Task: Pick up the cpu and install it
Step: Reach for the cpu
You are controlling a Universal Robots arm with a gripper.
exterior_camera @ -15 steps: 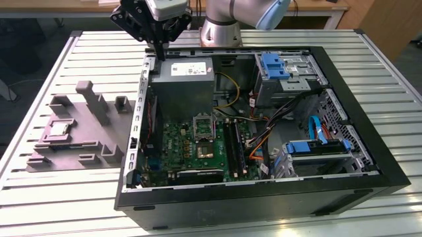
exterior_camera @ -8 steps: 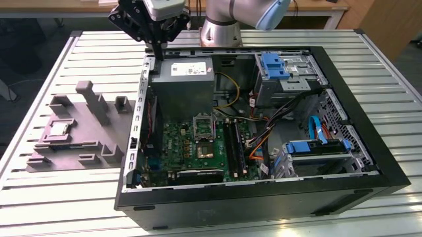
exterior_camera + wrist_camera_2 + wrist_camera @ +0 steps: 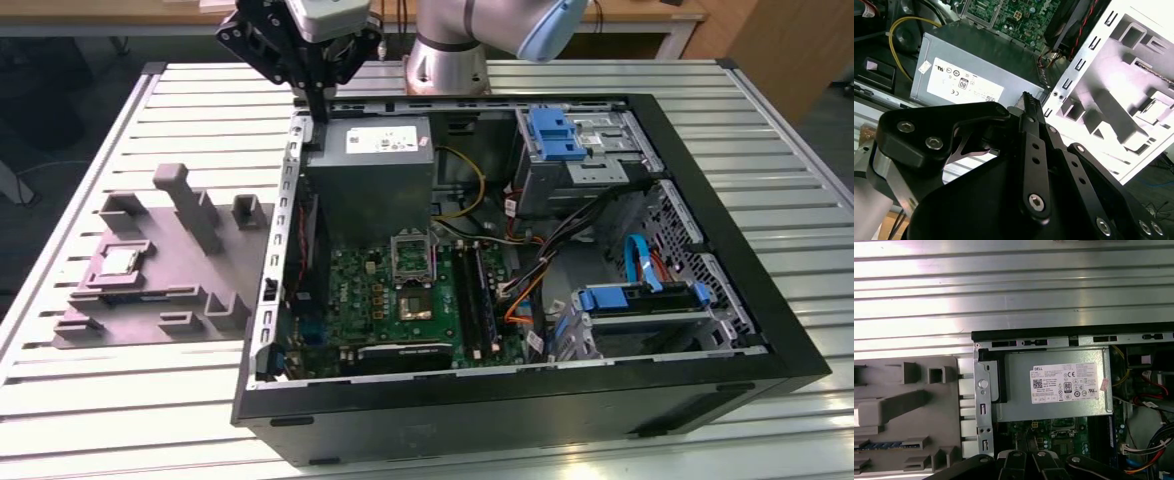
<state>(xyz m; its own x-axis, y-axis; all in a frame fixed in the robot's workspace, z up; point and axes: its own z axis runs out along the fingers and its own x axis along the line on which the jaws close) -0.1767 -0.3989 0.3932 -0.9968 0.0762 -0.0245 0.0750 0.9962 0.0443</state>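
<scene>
Silvery cpu (image 3: 118, 262) lies untouched in its grey tray (image 3: 160, 295), well apart from the empty gripper (image 3: 320, 100), pinched together above the computer case (image 3: 534, 420) corner: pick-up not yet begun.

Silver-grey arm (image 3: 447, 55), pale blue joint cap (image 3: 550, 30); black linkage jaws, silver hex screws (image 3: 1036, 201).

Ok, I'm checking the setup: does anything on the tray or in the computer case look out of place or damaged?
Nothing stands out. The cpu lies flat in a recess of the grey tray, the open case sits level on the table, and the gripper hangs above the case's rim.
</scene>
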